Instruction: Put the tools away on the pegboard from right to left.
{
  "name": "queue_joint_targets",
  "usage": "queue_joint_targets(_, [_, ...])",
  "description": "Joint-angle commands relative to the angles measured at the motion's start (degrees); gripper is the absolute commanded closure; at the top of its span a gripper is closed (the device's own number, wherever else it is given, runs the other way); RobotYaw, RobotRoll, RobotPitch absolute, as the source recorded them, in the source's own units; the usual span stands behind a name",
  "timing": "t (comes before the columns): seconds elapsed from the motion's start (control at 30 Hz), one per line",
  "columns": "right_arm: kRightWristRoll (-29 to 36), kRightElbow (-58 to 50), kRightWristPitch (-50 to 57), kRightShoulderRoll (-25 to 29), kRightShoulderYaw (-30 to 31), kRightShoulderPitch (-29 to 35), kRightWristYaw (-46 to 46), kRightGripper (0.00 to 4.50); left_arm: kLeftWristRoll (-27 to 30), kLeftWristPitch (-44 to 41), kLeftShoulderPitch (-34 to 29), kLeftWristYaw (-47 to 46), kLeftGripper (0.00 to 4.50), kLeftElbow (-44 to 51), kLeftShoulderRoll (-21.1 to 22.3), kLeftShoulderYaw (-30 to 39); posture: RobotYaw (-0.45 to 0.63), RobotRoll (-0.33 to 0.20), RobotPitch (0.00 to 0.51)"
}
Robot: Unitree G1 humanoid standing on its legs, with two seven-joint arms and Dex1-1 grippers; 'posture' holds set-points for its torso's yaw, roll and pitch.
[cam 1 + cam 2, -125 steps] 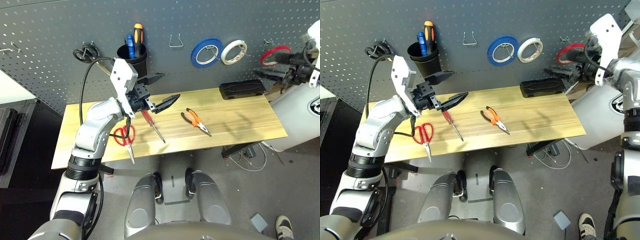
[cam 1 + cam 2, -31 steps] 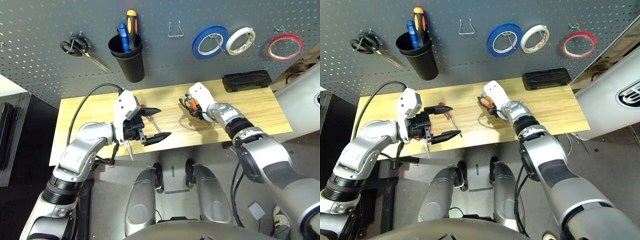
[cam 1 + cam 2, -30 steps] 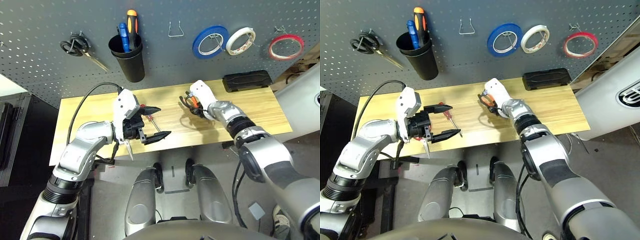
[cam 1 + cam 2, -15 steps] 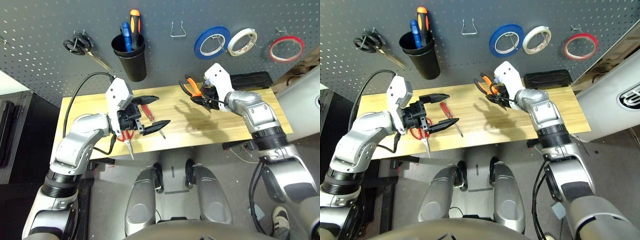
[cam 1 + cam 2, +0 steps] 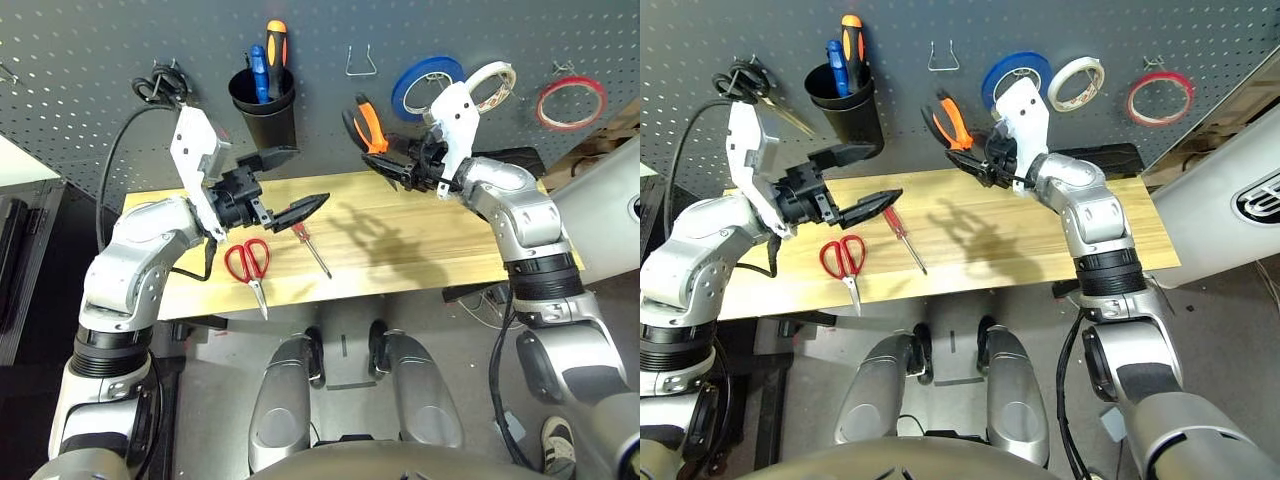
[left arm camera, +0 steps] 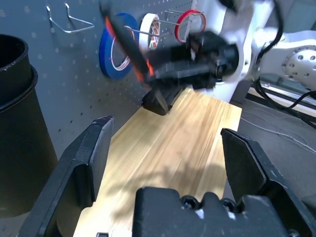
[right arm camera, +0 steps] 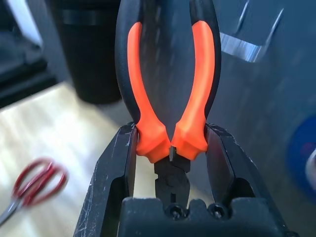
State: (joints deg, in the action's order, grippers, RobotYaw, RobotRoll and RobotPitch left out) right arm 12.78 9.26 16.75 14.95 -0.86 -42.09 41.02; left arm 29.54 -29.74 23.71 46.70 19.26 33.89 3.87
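The right gripper (image 7: 170, 163) is clamped on the orange-and-black-handled pliers (image 5: 369, 126), its two fingers (image 7: 114, 170) pressing the handles just above the pivot, so the handles stick out ahead of it and the nose points back toward the wrist. It holds them up in the air in front of the pegboard (image 5: 80, 90), above the back edge of the table (image 5: 450, 240), just below an empty wire hook (image 5: 360, 62) and beside the blue tape roll (image 5: 420, 82). The white tape roll (image 5: 1080, 80) hangs next along, and the thin red tape ring (image 5: 570, 100) is on its hook near the board's right end.

The left gripper (image 5: 285, 185) is spread wide with nothing in it (both black fingers well apart), raised over the left part of the table, just in front of the black cup (image 5: 265, 110), which holds a blue-handled and an orange-handled tool.

On the table, near its front edge, the red-handled scissors (image 5: 248, 265) lie toward the left, and the red-handled slim screwdriver (image 5: 310, 245) lies just beside them, toward the middle. A black case (image 5: 1095, 160) sits at the back edge on the right. The black-handled scissors (image 5: 745, 85) hang at the board's left.
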Motion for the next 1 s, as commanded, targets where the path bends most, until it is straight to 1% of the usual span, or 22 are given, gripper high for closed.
queue_joint_targets(0.03, [0.6, -0.1, -5.9, -1.1, -1.0, -1.0, -1.7, 2.36, 1.6, -1.5, 0.1, -0.7, 0.00, 1.5, 0.3, 0.7, 0.03, 0.000, 0.181])
queue_joint_targets(0.27, [-1.4, 4.3, -16.7, -3.9, -1.7, -5.2, -8.5, 2.36, 1.5, -1.9, 0.0, -2.5, 0.00, 2.2, 0.7, 1.8, 0.03, 0.000, 0.180])
queue_joint_targets(0.4, [-1.9, 7.1, -21.2, -4.9, -2.0, -7.0, -11.5, 2.36, 1.7, -1.8, -0.4, -3.1, 0.00, 2.5, 0.8, 2.4, 0.03, 0.000, 0.177])
queue_joint_targets(0.53, [-3.9, 13.4, -27.8, -5.9, -2.6, -11.9, -16.2, 2.36, 1.9, -1.6, -1.4, -3.9, 0.00, 3.4, 1.6, 5.0, 0.04, 0.000, 0.175])
queue_joint_targets(0.63, [-3.9, 16.6, -30.2, -6.4, -2.8, -14.0, -17.2, 2.36, 2.4, -2.1, -1.7, -4.0, 0.00, 3.9, 2.5, 6.3, 0.04, 0.000, 0.175])
queue_joint_targets(0.83, [-3.8, 20.9, -33.7, -7.4, -3.0, -16.7, -18.7, 2.36, 3.4, -2.9, -4.6, -3.5, 0.00, 5.4, 5.3, 8.6, 0.05, 0.000, 0.176])
queue_joint_targets(1.0, [-5.1, 25.0, -37.2, -8.5, -2.6, -19.1, -21.1, 2.36, 3.8, -2.5, -5.5, -3.3, 0.00, 5.2, 6.5, 9.4, 0.05, 0.000, 0.176])
